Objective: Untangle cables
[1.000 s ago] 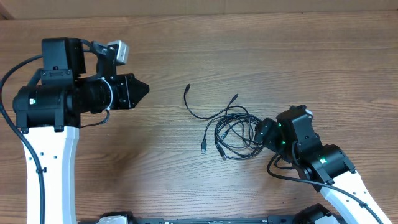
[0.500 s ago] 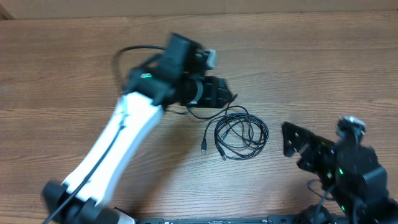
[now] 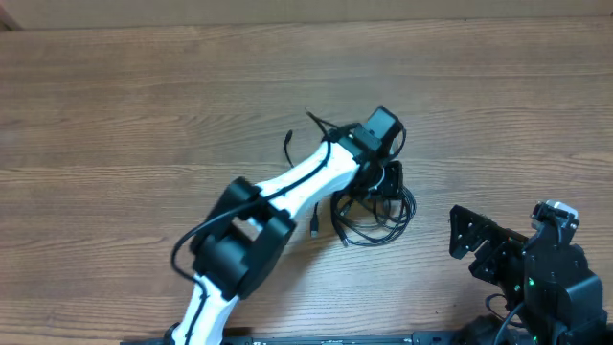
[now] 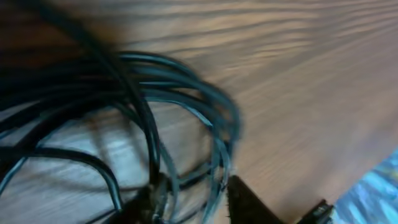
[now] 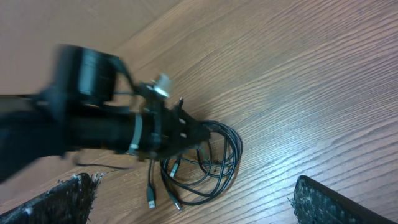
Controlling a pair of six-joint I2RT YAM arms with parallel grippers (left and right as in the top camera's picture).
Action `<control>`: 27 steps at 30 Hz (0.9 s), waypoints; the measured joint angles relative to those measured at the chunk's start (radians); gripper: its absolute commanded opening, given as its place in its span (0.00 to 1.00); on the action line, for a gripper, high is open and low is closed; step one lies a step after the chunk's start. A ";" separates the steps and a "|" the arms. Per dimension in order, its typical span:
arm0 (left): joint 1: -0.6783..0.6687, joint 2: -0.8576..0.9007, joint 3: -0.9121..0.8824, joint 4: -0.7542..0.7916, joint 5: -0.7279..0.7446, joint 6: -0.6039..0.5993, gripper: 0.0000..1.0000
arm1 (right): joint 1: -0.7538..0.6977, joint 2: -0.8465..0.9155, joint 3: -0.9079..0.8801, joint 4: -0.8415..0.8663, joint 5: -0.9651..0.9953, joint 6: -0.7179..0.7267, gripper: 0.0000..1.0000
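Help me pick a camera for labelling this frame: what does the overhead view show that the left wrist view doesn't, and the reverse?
Only overhead: the whole left arm stretched across to the cables, the left fingers at the bundle, and the right fingers, spread wide, apart at the lower right. Only left wrist: a blurred close-up of the loops, with both of the left fingers at the bottom edge. Both: black cables on the wooden table.

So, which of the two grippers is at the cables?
The left gripper: its fingers are at the upper part of the cables. The right gripper is apart from them, to their right, with jaws wide open and empty.
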 measured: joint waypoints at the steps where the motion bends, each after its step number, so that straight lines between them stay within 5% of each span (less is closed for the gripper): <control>1: -0.001 0.019 0.000 0.001 0.002 -0.008 0.04 | 0.000 0.000 0.000 0.000 0.001 0.000 1.00; 8: 0.019 0.047 0.001 0.034 0.039 -0.025 0.07 | 0.000 0.000 0.000 -0.010 0.001 0.000 1.00; 17: 0.117 0.032 0.016 0.033 0.159 -0.025 0.36 | 0.000 0.000 0.000 -0.026 0.001 0.000 1.00; 23: 0.109 0.020 0.018 0.003 0.113 -0.018 0.47 | 0.000 0.000 0.000 -0.026 0.000 0.000 1.00; 27: 0.086 0.020 0.018 -0.007 0.037 -0.017 0.45 | 0.000 0.000 0.000 -0.026 0.000 0.000 1.00</control>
